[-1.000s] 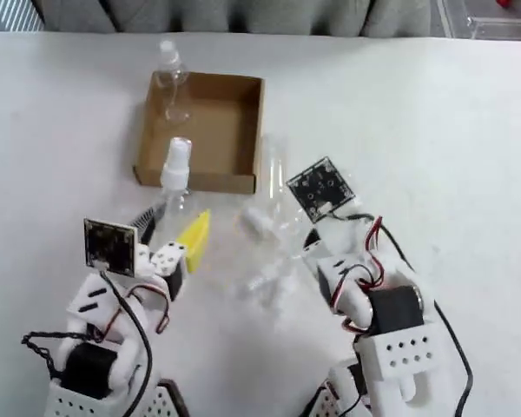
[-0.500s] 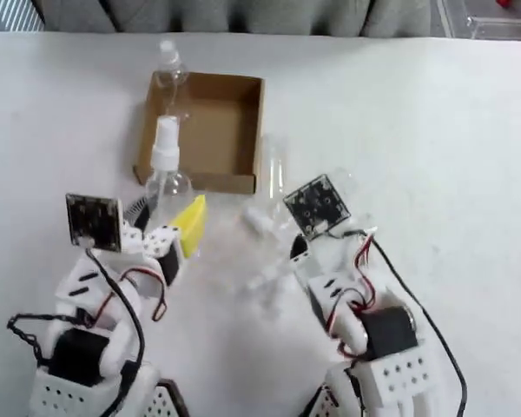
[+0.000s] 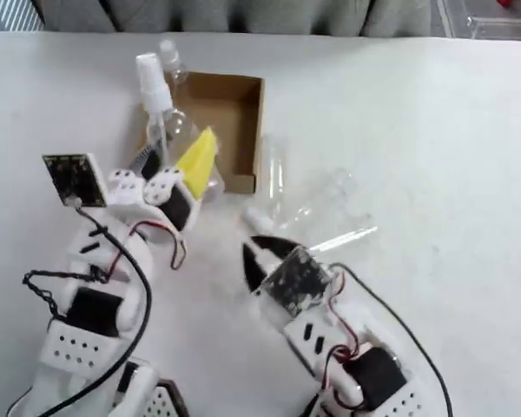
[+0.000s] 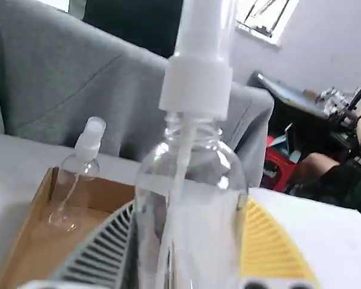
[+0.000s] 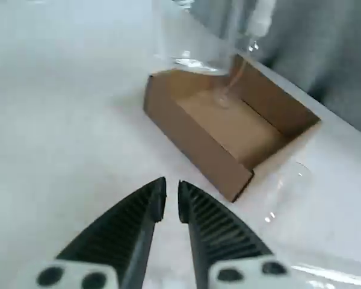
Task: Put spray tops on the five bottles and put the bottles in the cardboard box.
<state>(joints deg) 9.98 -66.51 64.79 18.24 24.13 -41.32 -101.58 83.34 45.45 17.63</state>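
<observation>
Since a white spray top (image 3: 148, 74) is being worn, the clear plastic bottle (image 3: 159, 122) is being pinched upright by the left tool (image 3: 175, 161) over the 8 o'clock edge of the brown cardboard box (image 3: 234, 113), apparently for lowering inside. Another capped clear bottle (image 4: 75, 186) is being kept at its 11 o'clock corner. The right tool (image 5: 171, 194), nearly pressed together and empty, is being held above the white counter (image 3: 417, 104) at the box's 5 o'clock, near uncapped bottles (image 3: 330, 187).
</observation>
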